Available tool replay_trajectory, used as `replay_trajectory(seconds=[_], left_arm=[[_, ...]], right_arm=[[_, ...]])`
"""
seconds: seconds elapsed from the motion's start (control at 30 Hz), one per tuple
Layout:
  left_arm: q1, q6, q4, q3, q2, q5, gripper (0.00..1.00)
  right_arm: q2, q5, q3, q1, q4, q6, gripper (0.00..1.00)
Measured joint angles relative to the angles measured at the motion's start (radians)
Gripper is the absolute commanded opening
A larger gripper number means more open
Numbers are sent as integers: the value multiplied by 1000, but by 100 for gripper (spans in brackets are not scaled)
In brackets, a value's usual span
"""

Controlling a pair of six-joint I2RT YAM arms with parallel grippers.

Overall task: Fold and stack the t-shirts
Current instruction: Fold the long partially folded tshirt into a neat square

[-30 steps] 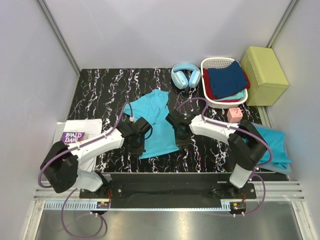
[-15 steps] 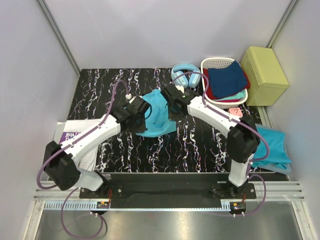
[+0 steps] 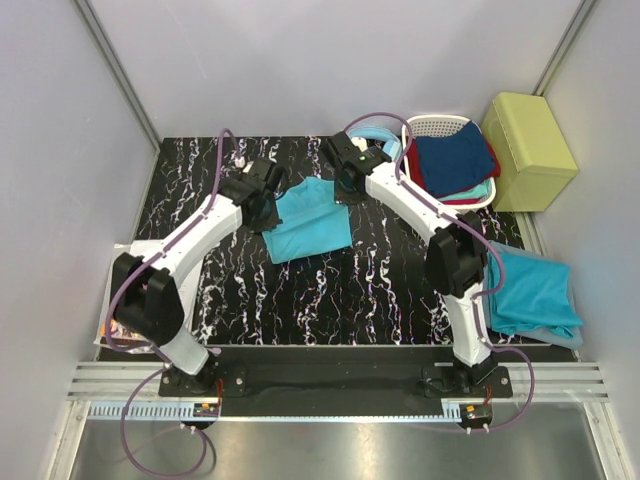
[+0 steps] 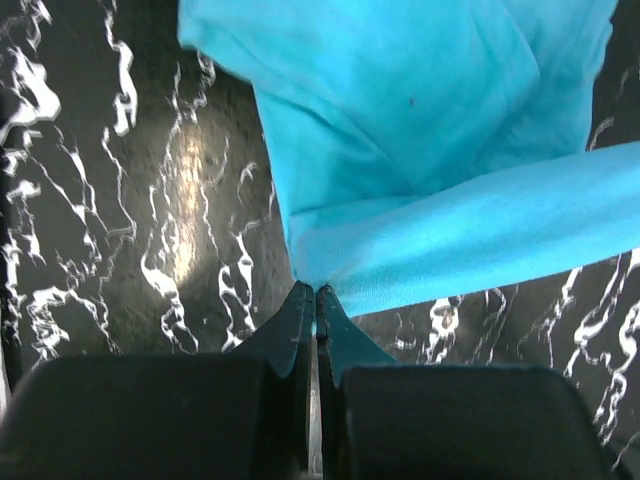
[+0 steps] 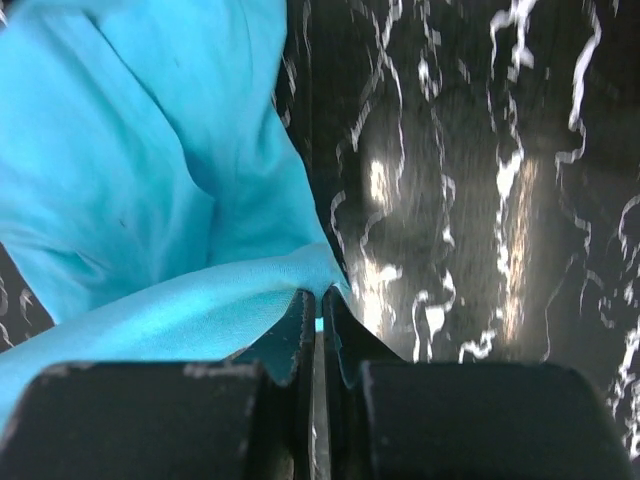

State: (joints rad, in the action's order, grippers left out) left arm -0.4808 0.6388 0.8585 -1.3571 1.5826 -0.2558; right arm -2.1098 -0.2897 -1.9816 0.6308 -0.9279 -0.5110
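L gripper & R gripper both pinch far corners of the turquoise t-shirt, doubled over mid-table. Risk: thin cloth slips from one pinch, so fold lands skewed.

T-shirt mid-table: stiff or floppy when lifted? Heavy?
Likely floppy: the t-shirt drapes in folds between the left hand and right hand, each pinching an edge. Probably light: narrow fingertip pinches seem enough to carry it.
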Motion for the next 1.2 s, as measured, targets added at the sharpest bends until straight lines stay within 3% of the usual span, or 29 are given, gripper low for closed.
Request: replay_trajectory(seconds=[0.33, 0.9, 1.2], left_arm=[[50, -22, -26, -122, 157, -32, 0], [156, -34, -59, -281, 325, -44, 0], [182, -36, -64, -318, 414, -51, 0]], right_arm=[[-237, -42, -387, -19, -75, 67, 0], [-457, -12, -684, -49, -108, 98, 0], [-522, 38, -728, -59, -65, 102, 0]])
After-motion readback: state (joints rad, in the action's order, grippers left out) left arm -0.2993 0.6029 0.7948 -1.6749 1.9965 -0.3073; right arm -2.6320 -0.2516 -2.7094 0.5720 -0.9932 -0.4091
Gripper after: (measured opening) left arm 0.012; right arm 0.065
